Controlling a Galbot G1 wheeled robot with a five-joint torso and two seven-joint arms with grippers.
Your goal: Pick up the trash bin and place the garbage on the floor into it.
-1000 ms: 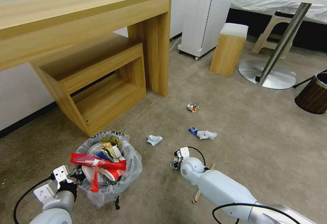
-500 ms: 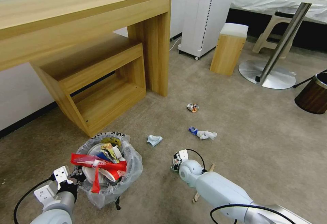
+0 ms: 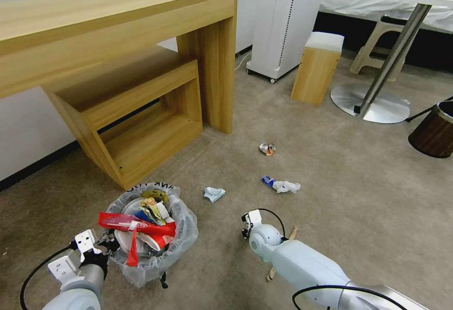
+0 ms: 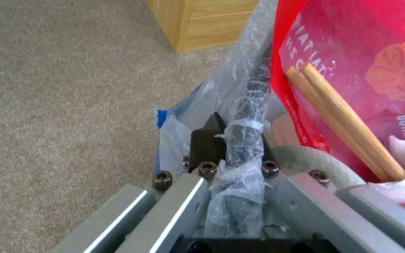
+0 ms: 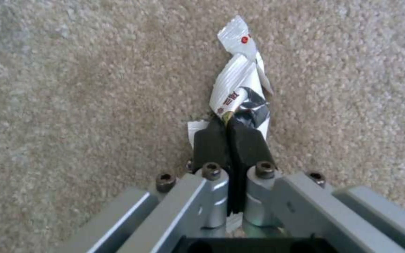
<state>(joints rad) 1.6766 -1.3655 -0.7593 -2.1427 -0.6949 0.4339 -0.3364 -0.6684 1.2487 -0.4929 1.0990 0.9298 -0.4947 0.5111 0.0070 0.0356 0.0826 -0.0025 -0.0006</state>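
My right gripper (image 5: 228, 135) has its jaws pinched together on a crumpled white wrapper (image 5: 240, 91) low over the carpet (image 3: 339, 168), and my left gripper (image 4: 233, 140) is clamped on the bag-lined rim of the trash bin (image 3: 151, 234), which sits by the wooden desk (image 3: 118, 31). I should lift straight and carry without loosening. A blue-white wad (image 3: 281, 186), crumpled paper (image 3: 214, 193) and crushed can (image 3: 267, 148) lie beyond.

I count 3 litter pcs on far carpet: crushed can (image 3: 267, 148), blue-white wad (image 3: 281, 186), pale paper (image 3: 214, 193). Bins: 2. Wood stools: 1.
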